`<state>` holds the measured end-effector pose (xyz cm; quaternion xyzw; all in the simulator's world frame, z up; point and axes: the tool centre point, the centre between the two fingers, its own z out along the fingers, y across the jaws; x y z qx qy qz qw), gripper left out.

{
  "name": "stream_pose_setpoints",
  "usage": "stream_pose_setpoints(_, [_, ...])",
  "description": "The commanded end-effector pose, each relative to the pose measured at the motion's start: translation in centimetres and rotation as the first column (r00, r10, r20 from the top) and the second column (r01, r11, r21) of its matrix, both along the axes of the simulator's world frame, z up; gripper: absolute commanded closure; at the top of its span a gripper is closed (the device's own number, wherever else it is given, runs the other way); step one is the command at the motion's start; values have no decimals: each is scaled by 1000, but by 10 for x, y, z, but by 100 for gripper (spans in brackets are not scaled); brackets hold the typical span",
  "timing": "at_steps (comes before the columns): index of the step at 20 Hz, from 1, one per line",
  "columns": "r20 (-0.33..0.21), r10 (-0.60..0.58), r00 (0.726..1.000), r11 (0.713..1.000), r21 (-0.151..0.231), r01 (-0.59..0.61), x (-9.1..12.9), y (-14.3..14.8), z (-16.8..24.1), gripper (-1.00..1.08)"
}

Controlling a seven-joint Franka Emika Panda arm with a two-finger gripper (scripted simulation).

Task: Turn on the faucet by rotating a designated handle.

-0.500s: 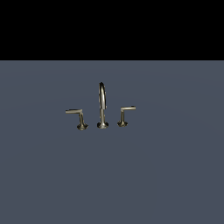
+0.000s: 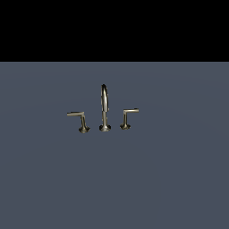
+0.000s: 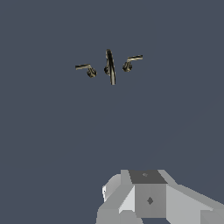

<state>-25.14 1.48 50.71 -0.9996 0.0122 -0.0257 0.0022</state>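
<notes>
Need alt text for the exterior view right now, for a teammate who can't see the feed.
A small brass-coloured faucet stands alone on a flat grey surface, its tall arched spout between two lever handles. The slanted-stem handle is on the exterior view's left, the upright lever on its right. No arm or gripper appears.

Arm absent from exterior view; upper band there plain black, nothing readable. Faucet (image 2: 104, 109) small in both views: fine detail of spout tip and joints too small to tell. Handle (image 2: 78, 120) on exterior view's left: foot blurs into dark blob, stem-to-bar joint unclear. Other lever (image 2: 127, 117): same blur at foot. In wrist view, grey robot body (image 3: 151, 197) cut off by picture's edge; fingertips out of frame, so jaw state cannot be read. Spout base partly hidden behind spout arch in wrist view.
</notes>
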Motion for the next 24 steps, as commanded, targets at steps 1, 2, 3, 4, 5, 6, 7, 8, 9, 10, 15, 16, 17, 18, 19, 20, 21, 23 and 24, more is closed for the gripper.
stream_pose_setpoints(1, [-1,-21,1000,1000,0,21,2,5,-6,108])
stream_pose_setpoints(2, [-1,-31,1000,1000,1,31,3,8,-9,108])
stream_pose_setpoints(3, [-2,-43,999,999,1,43,4,10,-13,108])
stream_pose_setpoints(4, [-2,-56,998,998,1,56,6,13,-17,108])
stream_pose_setpoints(5, [-3,-70,998,998,2,70,7,17,-21,108])
stream_pose_setpoints(6, [-3,-84,996,996,2,84,9,20,-25,108])
stream_pose_setpoints(7, [-4,-100,995,995,2,100,11,24,-30,108])
stream_pose_setpoints(8, [-5,-117,993,993,3,117,13,28,-35,108])
stream_pose_setpoints(9, [-5,-135,991,991,3,135,15,32,-40,108])
stream_pose_setpoints(10, [-6,-153,988,988,4,153,18,36,-45,108])
stream_pose_setpoints(15, [-10,-252,968,968,6,252,32,59,-75,108])
stream_pose_setpoints(16, [-11,-272,962,962,6,272,35,63,-81,108])
stream_pose_setpoints(17, [-12,-291,957,957,7,291,38,67,-87,108])
stream_pose_setpoints(18, [-13,-310,951,951,7,310,42,72,-93,108])
stream_pose_setpoints(19, [-14,-329,944,944,8,330,45,76,-99,108])
stream_pose_setpoints(20, [-14,-348,937,937,8,349,49,80,-105,108])
stream_pose_setpoints(21, [-15,-367,930,930,9,367,53,84,-111,108])
stream_pose_setpoints(23, [-17,-404,914,915,9,404,60,92,-123,108])
stream_pose_setpoints(24, [-18,-422,906,906,10,423,64,96,-129,108])
